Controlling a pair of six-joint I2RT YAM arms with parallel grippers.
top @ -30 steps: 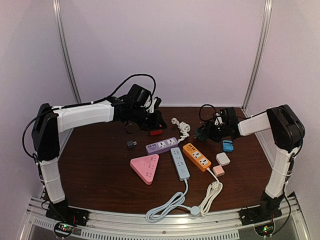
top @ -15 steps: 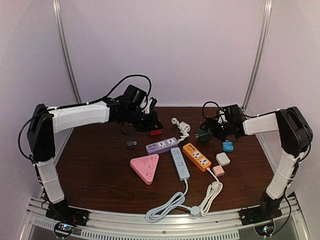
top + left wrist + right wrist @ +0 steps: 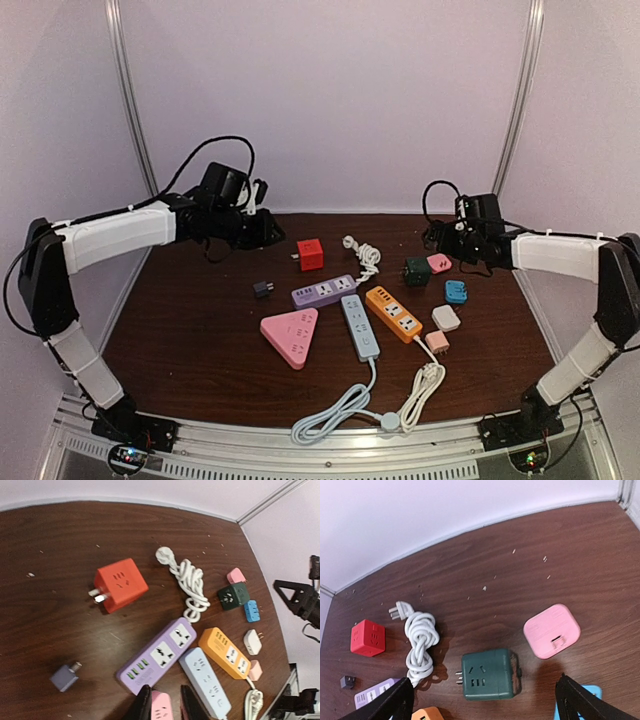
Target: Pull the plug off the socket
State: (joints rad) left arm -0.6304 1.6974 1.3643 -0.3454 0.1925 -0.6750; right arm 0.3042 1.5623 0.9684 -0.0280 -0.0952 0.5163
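The green cube socket (image 3: 487, 674) sat on the far right part of the counter (image 3: 190, 320) with the pink plug (image 3: 551, 631) off it, just beside it to the right and slightly farther back. In the right wrist view a strip of bare wood separated the two. Metal prongs stuck out of the green cube's left side, and the pink plug showed what looked like a small slot on its top face.

The right claw (image 3: 484, 680) hung above these two pieces with its fingers spread wide and nothing between them. The left claw (image 3: 165, 695) was raised over the far left of the counter. Its fingers were parted by only a narrow gap and it seemed to hold nothing.

A red cube adapter (image 3: 120, 584) lay alone near the far middle, prongs showing, with a coiled white cord (image 3: 190, 582) to its right. Nearer lay a purple power strip (image 3: 157, 656), a pale blue strip (image 3: 205, 682) and an orange strip (image 3: 227, 652), side by side. A pink triangular strip (image 3: 291, 335) lay to their left, and a small grey plug (image 3: 65, 676) stood apart on the left.
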